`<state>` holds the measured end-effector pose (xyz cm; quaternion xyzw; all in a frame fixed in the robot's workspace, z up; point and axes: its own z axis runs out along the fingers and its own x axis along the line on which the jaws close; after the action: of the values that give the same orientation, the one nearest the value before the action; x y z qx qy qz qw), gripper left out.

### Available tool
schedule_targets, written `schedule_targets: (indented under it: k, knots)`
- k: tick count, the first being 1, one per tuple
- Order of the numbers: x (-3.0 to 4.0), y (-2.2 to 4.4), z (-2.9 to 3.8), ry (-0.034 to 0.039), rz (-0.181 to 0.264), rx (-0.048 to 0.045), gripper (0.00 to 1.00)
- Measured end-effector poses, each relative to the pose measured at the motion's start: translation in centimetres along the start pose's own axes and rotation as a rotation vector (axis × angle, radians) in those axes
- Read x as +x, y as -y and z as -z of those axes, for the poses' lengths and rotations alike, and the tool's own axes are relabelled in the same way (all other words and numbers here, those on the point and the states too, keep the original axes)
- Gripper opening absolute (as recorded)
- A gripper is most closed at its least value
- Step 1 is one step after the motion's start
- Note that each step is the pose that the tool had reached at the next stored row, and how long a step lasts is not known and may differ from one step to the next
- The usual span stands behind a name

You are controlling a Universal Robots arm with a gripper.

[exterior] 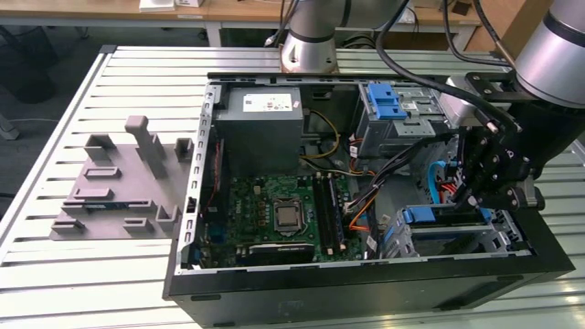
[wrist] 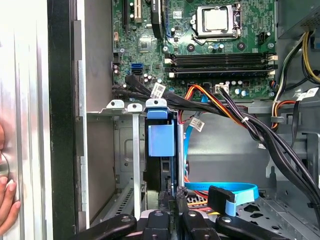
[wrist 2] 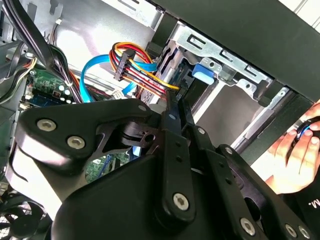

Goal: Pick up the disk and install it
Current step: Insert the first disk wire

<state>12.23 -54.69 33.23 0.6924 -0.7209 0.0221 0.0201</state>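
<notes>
- Most of the job looks done: the disk [wrist: 161,145] sits edge-on inside the lower drive cage [wrist: 125,150] of the open computer case [exterior: 366,288], with its blue end handle at the far end, away from the tool's fingertips.
- In the exterior view the same blue handle [exterior: 445,215] shows at the mouth of the cage, near the case's front corner on the exterior view's right, and the tool [exterior: 477,200] hangs over the disk's other end.
- In the first wrist view the tool [wrist: 172,197] has its two black fingers drawn close together, their tips meeting the near end of the disk's carrier; it reads as narrow and pressed against the disk, but whether it pinches the rail or merely pushes on it I cannot tell.
- In the second wrist view the blue handle [wrist 2: 202,73] lies in the cage slot, just past the tips of the tool.
- My judgement: the pick-up is finished and the disk is in its slot; what may remain is the last seating and letting go, since the handle stands a little proud of the cage front.
- One grey plastic stand [exterior: 119,185] rests on the slatted counter [exterior: 55,260], right beside the case, with no drive on it.
- A person's hand [wrist 2: 295,155] rests at the outer side of the case.
</notes>
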Motion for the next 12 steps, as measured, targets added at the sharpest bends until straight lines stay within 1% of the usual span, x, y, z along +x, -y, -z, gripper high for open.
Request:
schedule_targets:
  k: [7,12]
  knots:
    - [0.03,0.0,-0.26,0.0002,0.0,0.0,0.16]
    - [0.04,0.0,-0.3,0.0002,0.0,0.0,0.16]
